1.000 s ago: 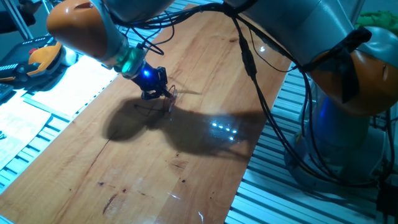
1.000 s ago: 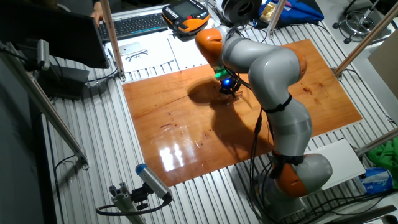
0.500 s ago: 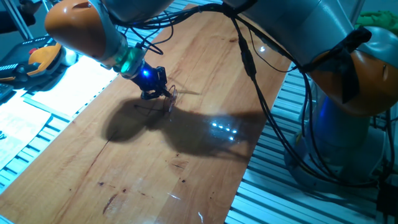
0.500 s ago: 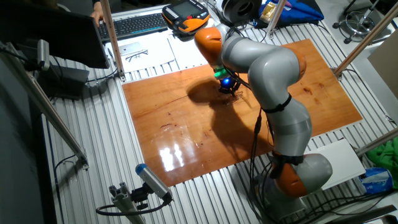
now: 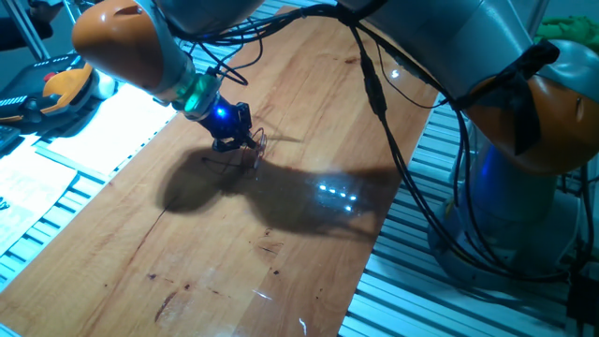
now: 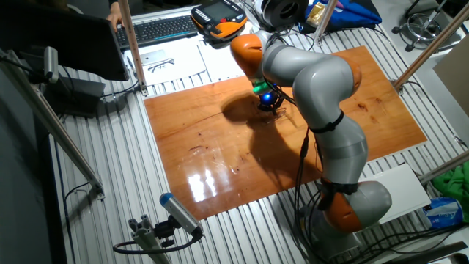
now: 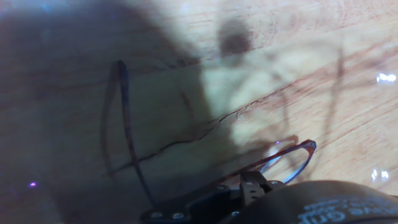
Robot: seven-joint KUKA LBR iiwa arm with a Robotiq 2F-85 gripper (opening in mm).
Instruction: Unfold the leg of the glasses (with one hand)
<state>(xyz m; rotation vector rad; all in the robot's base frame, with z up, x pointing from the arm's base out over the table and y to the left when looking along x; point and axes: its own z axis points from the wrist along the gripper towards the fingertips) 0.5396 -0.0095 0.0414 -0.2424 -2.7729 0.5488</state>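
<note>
The glasses (image 5: 256,147) are thin reddish-brown wire spectacles, standing on edge on the wooden tabletop (image 5: 281,234) right at my fingertips. My gripper (image 5: 234,140) with its blue light is low over the board and looks shut on the frame. In the hand view one oval rim (image 7: 292,158) sticks out to the right by a dark finger (image 7: 317,202), and one fine leg (image 7: 127,137) runs up and away across the wood. In the other fixed view my gripper (image 6: 271,103) is at the board's far middle; the glasses are too small to make out there.
The arm's shadow (image 5: 281,192) covers the board's middle. White paper sheets (image 5: 84,140) and an orange pendant (image 5: 65,84) lie left of the board. A keyboard (image 6: 157,29) and another pair of glasses on paper (image 6: 161,64) lie beyond the far edge. Slatted metal table (image 5: 421,281) surrounds the board.
The wrist has shifted very slightly; the glasses stay in the same spot at the fingertips.
</note>
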